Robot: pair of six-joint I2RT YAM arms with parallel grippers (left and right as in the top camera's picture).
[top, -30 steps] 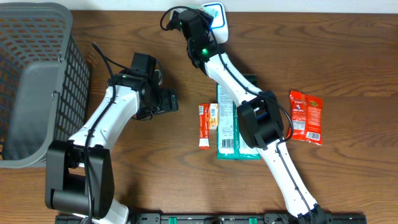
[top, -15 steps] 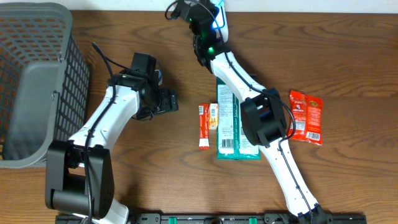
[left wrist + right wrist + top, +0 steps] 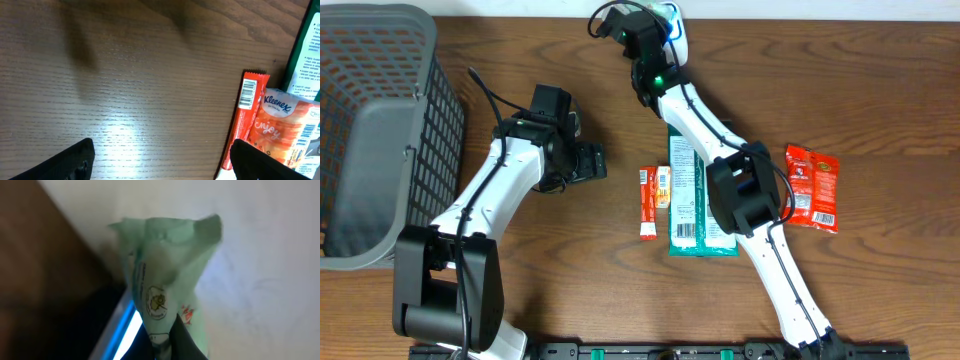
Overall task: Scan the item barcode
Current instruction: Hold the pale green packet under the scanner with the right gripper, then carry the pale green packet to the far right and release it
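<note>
A pale green packet (image 3: 165, 265), the item, is pinched at its lower end by my shut right gripper (image 3: 172, 339). It hangs right in front of the scanner, whose blue-lit window (image 3: 125, 327) glows beside it. From overhead, the right gripper (image 3: 655, 18) is at the table's far edge, against the white scanner (image 3: 674, 28). No barcode shows on the packet's visible face. My left gripper (image 3: 162, 162) hovers open over bare wood, holding nothing, with its right finger (image 3: 252, 160) near an orange-red bar (image 3: 247, 115).
An orange Kleenex pack (image 3: 280, 125) and a long green package (image 3: 307, 55) lie next to the bar. A red snack packet (image 3: 813, 187) lies to the right. A grey mesh basket (image 3: 380, 130) fills the left side.
My right gripper has shifted and turned the green packet slightly at the scanner. The left arm has stayed still.
</note>
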